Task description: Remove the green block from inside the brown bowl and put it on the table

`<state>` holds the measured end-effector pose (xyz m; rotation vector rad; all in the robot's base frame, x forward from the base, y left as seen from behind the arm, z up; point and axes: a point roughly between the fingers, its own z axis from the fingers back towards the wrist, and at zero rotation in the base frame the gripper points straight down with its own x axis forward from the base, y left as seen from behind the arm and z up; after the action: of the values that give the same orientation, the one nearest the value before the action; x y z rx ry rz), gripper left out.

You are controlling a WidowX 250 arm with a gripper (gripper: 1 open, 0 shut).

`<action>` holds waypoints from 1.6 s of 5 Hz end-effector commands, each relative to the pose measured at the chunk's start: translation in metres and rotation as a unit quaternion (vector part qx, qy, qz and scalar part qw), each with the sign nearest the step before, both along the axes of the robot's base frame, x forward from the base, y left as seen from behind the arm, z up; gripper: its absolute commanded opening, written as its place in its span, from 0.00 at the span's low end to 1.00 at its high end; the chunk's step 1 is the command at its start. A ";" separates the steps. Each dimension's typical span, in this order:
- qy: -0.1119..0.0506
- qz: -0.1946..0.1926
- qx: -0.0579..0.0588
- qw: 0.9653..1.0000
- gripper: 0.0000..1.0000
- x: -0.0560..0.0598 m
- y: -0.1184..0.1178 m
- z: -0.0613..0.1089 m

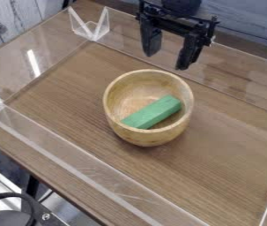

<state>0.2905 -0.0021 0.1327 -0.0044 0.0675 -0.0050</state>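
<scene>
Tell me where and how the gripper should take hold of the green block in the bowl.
Probably best from straight above, around the middle of the green block, one finger on each long side. It is a narrow bar lying lengthwise inside the wooden bowl, whose raised wall would likely obstruct a sideways approach.

I see open tabletop (218, 181) right of the bowl (113, 113); its rim (thick all round) blocks sideways passage.
</scene>
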 end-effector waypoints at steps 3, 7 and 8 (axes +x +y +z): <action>0.073 0.000 0.007 0.997 1.00 -0.024 0.013 -0.035; 0.068 -0.011 -0.048 0.996 1.00 -0.008 0.013 -0.047; 0.068 -0.008 -0.062 0.996 1.00 -0.009 0.020 -0.043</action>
<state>0.2716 0.0163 0.0766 -0.1327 0.2627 -0.0184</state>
